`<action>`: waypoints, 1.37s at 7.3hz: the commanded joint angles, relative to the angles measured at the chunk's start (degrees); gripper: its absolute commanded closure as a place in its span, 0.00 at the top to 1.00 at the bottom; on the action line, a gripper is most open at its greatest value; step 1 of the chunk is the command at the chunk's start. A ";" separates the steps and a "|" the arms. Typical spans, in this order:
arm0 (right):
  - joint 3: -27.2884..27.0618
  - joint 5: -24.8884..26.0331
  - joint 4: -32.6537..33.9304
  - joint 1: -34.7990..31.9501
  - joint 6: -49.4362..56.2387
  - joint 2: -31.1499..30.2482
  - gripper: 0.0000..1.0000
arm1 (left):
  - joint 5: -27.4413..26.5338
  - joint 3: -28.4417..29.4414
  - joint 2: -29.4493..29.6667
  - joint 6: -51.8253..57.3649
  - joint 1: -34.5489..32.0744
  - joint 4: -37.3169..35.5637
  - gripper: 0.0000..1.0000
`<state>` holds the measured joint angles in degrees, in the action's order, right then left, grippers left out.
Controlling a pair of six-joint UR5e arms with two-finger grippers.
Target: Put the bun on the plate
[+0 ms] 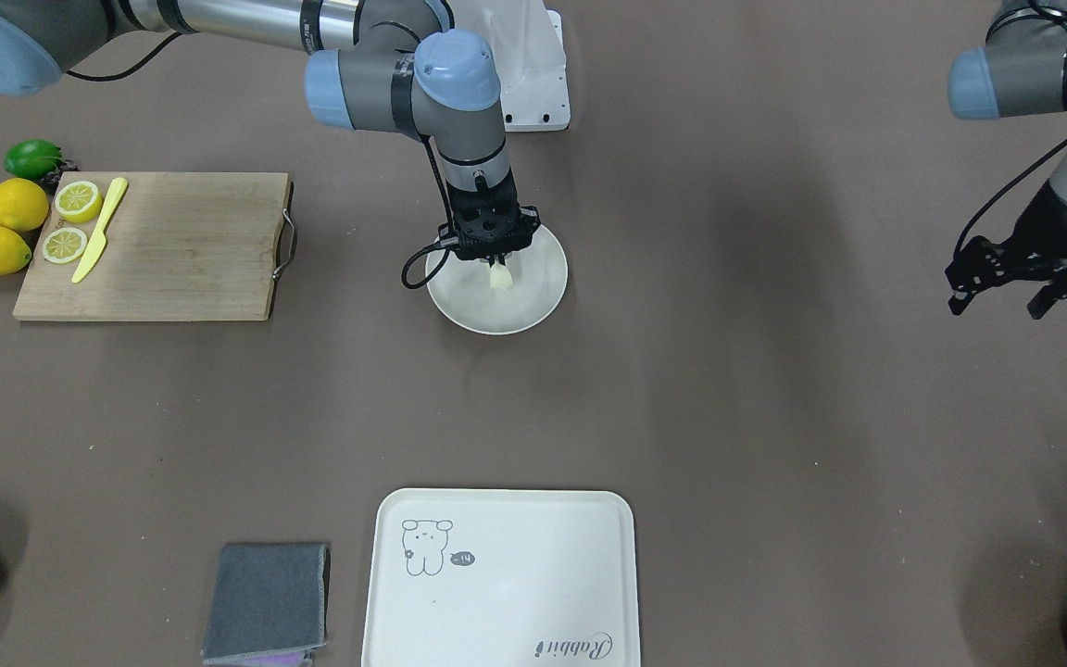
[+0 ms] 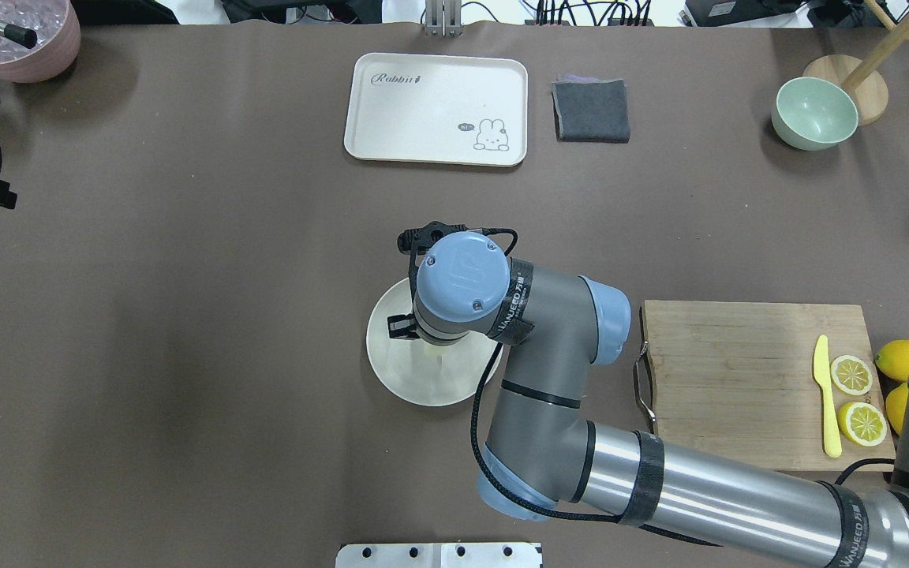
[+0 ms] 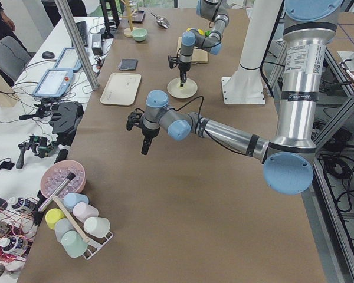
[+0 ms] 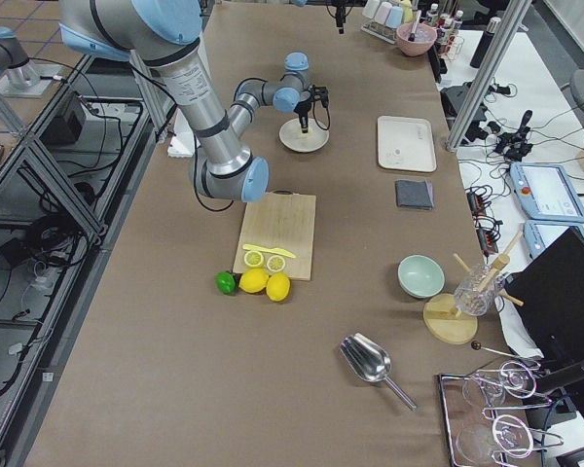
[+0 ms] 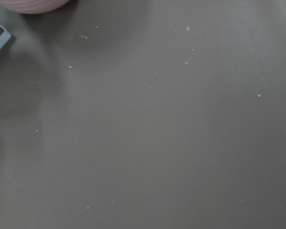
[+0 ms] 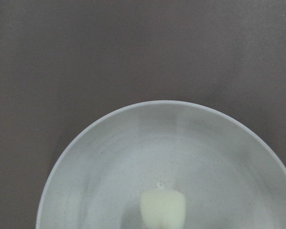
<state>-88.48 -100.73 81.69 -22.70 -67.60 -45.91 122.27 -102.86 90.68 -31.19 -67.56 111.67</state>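
The bun [image 1: 501,276], a small pale cream lump, is low over the middle of the round off-white plate [image 1: 533,306]. My right gripper [image 1: 497,262] points straight down and is shut on it. The right wrist view shows the bun [image 6: 163,208] at the bottom centre, inside the plate [image 6: 109,157]; whether it touches the plate is unclear. In the overhead view the right arm's wrist hides part of the plate [image 2: 399,379]. My left gripper [image 1: 1001,301] hangs open and empty above bare table, far from the plate.
A wooden cutting board [image 1: 182,245] holds lemon slices [image 1: 78,200] and a yellow knife [image 1: 100,230], with whole lemons [image 1: 18,204] beside it. A cream tray [image 1: 515,574] and a grey cloth [image 1: 267,600] lie at the far side. A pale green bowl [image 2: 813,112] and a pink bowl [image 2: 24,39] stand at the corners.
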 commanded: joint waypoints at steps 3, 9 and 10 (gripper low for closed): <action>-7.65 -3.14 7.48 -3.57 -0.96 -0.58 1.00 | 5.79 -0.14 -0.86 30.50 -19.32 -17.40 0.98; -8.11 -1.92 8.48 -2.86 -2.72 -0.76 1.00 | 5.79 0.12 -0.85 32.42 -20.59 -18.15 0.98; -10.64 -6.19 12.74 -7.23 -1.76 -1.54 1.00 | 5.70 0.12 -0.85 32.59 -21.29 -18.24 0.98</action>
<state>-97.09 -103.67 91.13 -26.42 -69.99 -46.96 128.02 -102.78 89.76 1.27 -88.35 93.52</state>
